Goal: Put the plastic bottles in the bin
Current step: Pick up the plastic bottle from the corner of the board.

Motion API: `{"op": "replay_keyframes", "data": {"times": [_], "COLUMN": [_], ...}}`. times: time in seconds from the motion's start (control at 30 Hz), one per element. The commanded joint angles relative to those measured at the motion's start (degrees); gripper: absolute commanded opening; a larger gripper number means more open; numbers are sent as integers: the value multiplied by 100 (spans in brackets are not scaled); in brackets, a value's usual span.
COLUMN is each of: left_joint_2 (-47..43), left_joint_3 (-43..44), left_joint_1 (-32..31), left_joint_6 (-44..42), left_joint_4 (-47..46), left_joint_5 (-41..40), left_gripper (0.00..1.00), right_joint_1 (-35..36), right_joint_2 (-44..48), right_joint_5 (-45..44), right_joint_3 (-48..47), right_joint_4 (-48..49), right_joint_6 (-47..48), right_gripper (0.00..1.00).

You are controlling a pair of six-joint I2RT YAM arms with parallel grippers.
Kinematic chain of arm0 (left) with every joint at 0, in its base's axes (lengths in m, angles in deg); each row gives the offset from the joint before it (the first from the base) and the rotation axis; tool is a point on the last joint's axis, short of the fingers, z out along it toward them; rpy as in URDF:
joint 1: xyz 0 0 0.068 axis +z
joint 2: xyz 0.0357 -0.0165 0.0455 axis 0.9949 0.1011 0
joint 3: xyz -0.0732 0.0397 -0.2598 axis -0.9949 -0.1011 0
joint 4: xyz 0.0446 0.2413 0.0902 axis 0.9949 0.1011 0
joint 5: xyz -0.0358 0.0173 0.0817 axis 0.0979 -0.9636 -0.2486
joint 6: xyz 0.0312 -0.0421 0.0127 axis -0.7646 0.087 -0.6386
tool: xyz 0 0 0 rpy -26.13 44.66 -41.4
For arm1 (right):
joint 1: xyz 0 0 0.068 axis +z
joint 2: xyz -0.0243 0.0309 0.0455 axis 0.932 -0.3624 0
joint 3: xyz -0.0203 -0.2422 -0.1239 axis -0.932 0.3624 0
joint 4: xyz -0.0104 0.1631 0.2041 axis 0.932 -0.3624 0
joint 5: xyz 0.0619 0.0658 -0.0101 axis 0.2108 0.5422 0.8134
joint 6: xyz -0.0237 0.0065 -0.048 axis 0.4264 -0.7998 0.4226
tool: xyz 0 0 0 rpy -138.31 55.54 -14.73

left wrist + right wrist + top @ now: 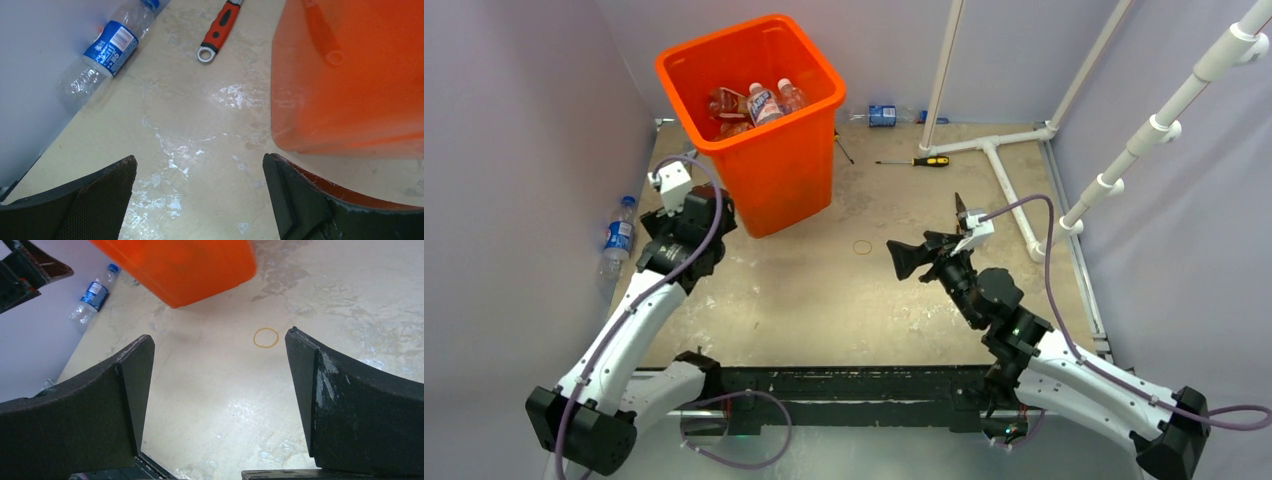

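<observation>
Several plastic bottles (pixel 762 103) are lying inside the bin (pixel 779 175), which is standing at the far left of the bench (pixel 824 300). One blue-labelled bottle (pixel 618 236) is lying at the bench's left edge against the wall. Another bottle (pixel 882 115) is lying by the far wall, right of the bin.

The left arm is reaching forward, with its wrist just beside the bin's near-left corner. The left claw (pixel 200 165) is facing down at the bench, wide open and holding nothing.

The right arm is bending at the elbow and pointing left across the bench centre. The right claw (pixel 904 258) is gaping open and empty, near a rubber band (pixel 862 246).
</observation>
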Motion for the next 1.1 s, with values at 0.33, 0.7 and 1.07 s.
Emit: {"op": "replay_keyframes", "data": {"times": [0.33, 0.7, 1.07], "left_joint_2": [-46, 1254, 2826], "left_joint_3": [-437, -100, 713], "left_joint_1": [2506, 3190, 3529], "left_joint_6": [-58, 2480, 812], "left_joint_4": [-582, -907, -2399], "left_joint_5": [1749, 970, 171], "left_gripper": [99, 99, 99], "right_joint_1": [-18, -18, -18], "right_joint_2": [-469, 164, 363], "right_joint_5": [272, 957, 1338], "right_joint_3": [454, 683, 1015], "right_joint_4": [477, 124, 293], "right_joint_6": [-514, -720, -824], "right_gripper": [99, 99, 99]}}
